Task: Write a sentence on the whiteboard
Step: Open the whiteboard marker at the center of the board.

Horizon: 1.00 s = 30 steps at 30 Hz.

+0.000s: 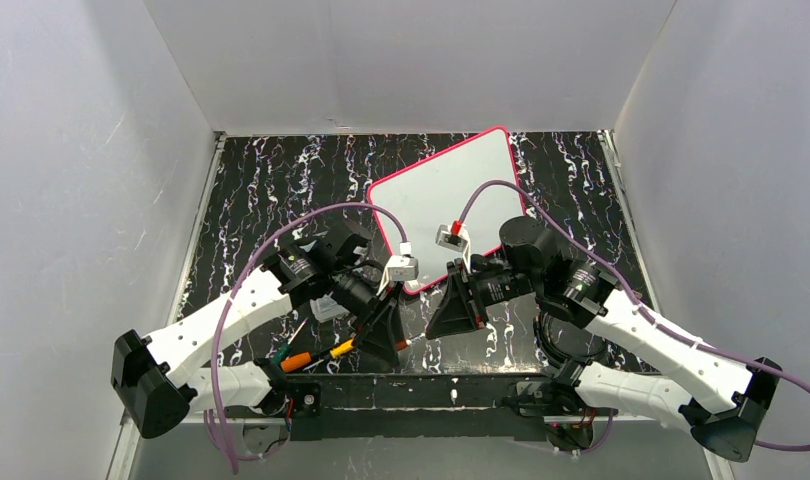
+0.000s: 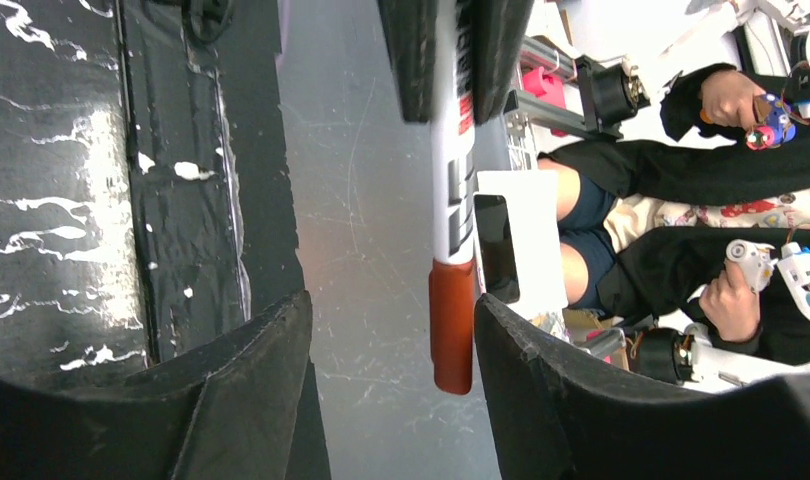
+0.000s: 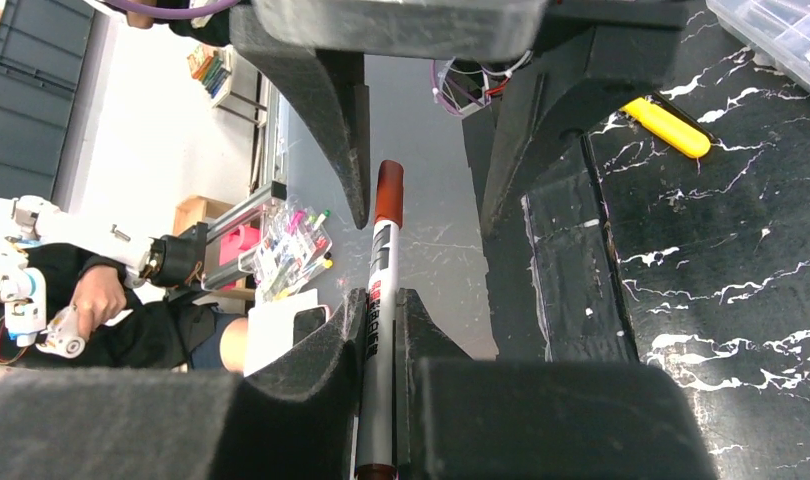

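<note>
The whiteboard [image 1: 443,200], white with a pink-red rim, lies tilted at the back middle of the table; no sentence shows on it. My right gripper [image 1: 451,318] [image 3: 381,297] is shut on the grey barrel of a marker [image 3: 378,340] and holds it above the table's near edge. The marker's brown-red cap [image 2: 451,320] [image 3: 388,195] points at my left gripper [image 1: 389,340] [image 2: 391,305]. The left jaws are open around the cap. The cap sits close to one finger [image 2: 541,360], with a wide gap to the other.
An orange-handled tool [image 1: 299,361] and a yellow-handled tool [image 1: 341,349] [image 3: 666,127] lie near the front edge on the left. A clear plastic organizer box [image 1: 326,308] [image 3: 781,30] sits under my left arm. Cables loop over the whiteboard.
</note>
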{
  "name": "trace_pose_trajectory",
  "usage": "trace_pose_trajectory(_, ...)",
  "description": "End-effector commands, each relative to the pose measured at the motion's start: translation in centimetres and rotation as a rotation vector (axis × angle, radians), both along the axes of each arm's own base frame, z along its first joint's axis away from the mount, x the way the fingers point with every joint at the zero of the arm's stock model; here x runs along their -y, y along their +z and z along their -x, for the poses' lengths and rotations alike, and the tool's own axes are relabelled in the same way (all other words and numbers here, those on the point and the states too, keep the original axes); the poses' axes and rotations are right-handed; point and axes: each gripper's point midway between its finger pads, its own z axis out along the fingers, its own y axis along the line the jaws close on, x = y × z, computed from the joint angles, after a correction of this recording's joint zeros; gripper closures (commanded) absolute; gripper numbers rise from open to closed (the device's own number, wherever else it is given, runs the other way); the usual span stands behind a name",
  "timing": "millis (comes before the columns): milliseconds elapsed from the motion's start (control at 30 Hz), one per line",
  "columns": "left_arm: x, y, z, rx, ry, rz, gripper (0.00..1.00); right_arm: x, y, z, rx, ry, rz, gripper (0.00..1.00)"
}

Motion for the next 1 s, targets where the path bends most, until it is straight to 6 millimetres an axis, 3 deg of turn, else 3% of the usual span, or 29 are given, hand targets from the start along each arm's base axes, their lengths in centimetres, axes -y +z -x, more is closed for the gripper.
trace_pose_trajectory(0, 0.5, 1.5, 0.0, 0.006, 0.011, 0.072, 0.43, -0.1, 0.7, 0.4, 0.015, 0.026, -0.044, 0.99)
trace_pose_trajectory(67, 0.6, 1.7, -0.1, 0.004, 0.018, 0.081, 0.48, -0.2, 0.6, 0.3, 0.013, 0.026, -0.042, 0.99)
trace_pose_trajectory(167, 0.6, 1.7, -0.1, 0.001, 0.024, 0.081, 0.64, -0.2, 0.7, 0.2, 0.015, 0.024, -0.043, 0.99)
trace_pose_trajectory(300, 0.5, 1.4, 0.1, -0.010, 0.021, 0.076, 1.00, -0.2, 0.8, 0.2, 0.020, 0.015, -0.043, 0.99)
trace_pose_trajectory(967, -1.6, 0.6, 1.9, 0.010, -0.023, 0.073, 1.00, 1.7, 3.4, 0.9, 0.123, 0.006, -0.066, 0.99)
